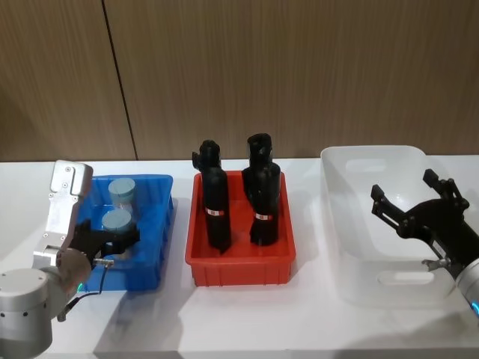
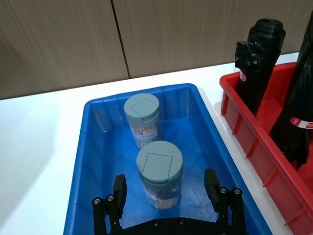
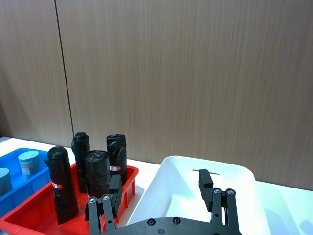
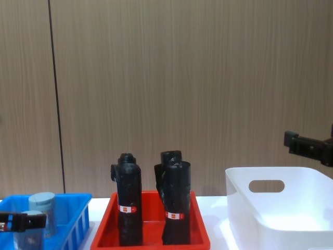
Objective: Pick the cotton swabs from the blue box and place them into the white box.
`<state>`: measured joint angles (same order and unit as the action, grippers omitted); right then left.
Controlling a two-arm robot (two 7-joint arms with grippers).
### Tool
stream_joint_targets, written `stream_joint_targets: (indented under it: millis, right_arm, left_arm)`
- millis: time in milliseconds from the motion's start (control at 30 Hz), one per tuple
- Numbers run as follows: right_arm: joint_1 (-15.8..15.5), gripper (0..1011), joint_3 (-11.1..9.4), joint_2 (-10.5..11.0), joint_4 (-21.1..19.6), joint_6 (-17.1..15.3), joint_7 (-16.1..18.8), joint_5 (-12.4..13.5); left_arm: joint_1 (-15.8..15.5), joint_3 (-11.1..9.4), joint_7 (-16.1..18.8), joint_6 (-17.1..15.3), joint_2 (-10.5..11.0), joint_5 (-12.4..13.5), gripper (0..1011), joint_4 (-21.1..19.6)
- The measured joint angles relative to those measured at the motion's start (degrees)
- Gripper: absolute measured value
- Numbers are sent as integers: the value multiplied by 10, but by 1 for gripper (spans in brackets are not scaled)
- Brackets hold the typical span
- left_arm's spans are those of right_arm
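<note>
Our left gripper [image 2: 165, 181], jaws apart, brackets the nearer upright cotton swabs [image 2: 159, 167]; our right gripper [image 3: 160, 177] hangs spread above the white box [image 4: 291, 208].

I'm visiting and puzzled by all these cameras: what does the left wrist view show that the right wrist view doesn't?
The left wrist view adds the left gripper, open, straddling the nearer tub of cotton swabs, seen from above inside the blue box. The right wrist view adds the right gripper, open above the white box. Both share the blue box with two tubs, and the red tray of black rolls.
</note>
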<state>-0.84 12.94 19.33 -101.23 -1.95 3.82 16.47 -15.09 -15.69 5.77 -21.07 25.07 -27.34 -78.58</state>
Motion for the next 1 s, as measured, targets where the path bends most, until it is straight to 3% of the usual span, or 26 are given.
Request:
stream_joint_targets:
  millis: [1000]
  right_arm:
    - [0,1002,0,0,0,0,0,0]
  left_arm:
    - [-67,-6,-21,-26,-34,58,1004,85]
